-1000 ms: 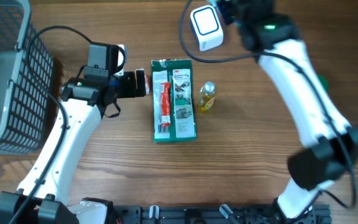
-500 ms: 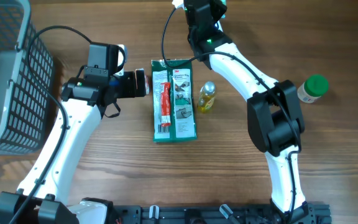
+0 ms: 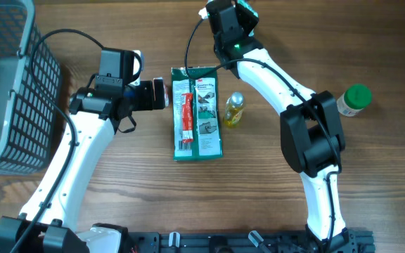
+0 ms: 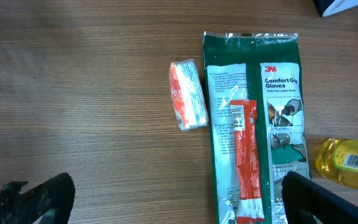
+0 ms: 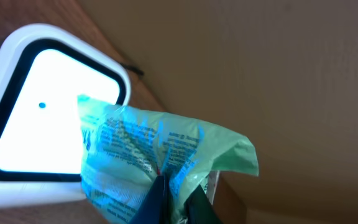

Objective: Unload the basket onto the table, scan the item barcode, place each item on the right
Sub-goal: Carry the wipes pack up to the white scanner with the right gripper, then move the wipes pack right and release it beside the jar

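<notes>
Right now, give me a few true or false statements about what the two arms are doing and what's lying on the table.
1. The right fingers grip a green packet in front of the lit scanner. True.
2. The left fingers are shut on the gloves pack. False: they are open and hold nothing, beside the pack.
3. The yellow bottle lies on top of the gloves pack. False: it lies on the table beside the pack.
4. A green-capped bottle sits apart from the gloves pack. True.
</notes>
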`<state>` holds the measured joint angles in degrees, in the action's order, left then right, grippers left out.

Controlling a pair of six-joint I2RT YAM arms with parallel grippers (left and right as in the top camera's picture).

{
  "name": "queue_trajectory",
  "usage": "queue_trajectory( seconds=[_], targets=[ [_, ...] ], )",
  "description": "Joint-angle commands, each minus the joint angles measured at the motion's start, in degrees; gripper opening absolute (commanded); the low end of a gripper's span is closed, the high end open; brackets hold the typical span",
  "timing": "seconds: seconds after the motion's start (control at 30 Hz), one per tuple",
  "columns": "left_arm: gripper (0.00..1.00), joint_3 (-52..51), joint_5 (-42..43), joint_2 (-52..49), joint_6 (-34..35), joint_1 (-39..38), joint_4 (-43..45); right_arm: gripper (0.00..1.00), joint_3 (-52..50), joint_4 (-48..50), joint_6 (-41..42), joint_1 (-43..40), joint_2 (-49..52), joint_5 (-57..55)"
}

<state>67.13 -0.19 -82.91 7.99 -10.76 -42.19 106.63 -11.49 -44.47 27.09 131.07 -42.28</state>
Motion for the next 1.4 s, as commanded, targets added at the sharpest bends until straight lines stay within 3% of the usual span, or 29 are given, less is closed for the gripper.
queue_trajectory(
  seconds=[0.0, 0.4, 0.57, 0.73, 0.83, 0.97, 1.13, 1.23, 1.37],
  targets=[
    [1.0, 0.5, -0.5, 0.3, -0.2, 0.1, 0.2, 0.04, -0.5, -4.2, 1.2, 0.8, 0.9, 5.7],
    [1.0, 0.5, -0.5, 0.3, -0.2, 0.1, 0.2, 0.04, -0.5, -10.4, 2.7, 3.4, 0.9, 12.9],
    [1.0, 0.5, -0.5, 0.3, -0.2, 0.1, 0.2, 0.04, -0.5, -11.3, 10.8, 2.4, -0.7, 11.2],
    [1.0, 0.5, -0.5, 0.3, -0.2, 0.1, 0.2, 0.04, -0.5, -14.0, 21.9, -0.9, -11.5, 10.4],
    [1.0, 0.5, -0.5, 0.3, -0.2, 0.1, 0.2, 0.04, -0.5, -23.5, 30.1, -3.7, -20.7, 11.9],
    [1.0, 0.5, -0.5, 0.3, -0.2, 0.1, 0.2, 0.04, -0.5, -42.9, 41.9, -11.4, -29.2, 28.0],
    [1.0, 0.5, -0.5, 0.3, -0.2, 0.1, 0.2, 0.04, -1.2, -65.1, 43.4, -22.1, -29.2, 49.5],
    [1.0, 0.5, -0.5, 0.3, -0.2, 0.1, 0.2, 0.04, -5.4, -72.7, 43.0, -25.0, -29.2, 47.1],
    [1.0, 0.5, -0.5, 0.3, -0.2, 0.1, 0.1, 0.05, -15.9, -68.8, 43.6, -25.7, -29.2, 39.9]
  ],
)
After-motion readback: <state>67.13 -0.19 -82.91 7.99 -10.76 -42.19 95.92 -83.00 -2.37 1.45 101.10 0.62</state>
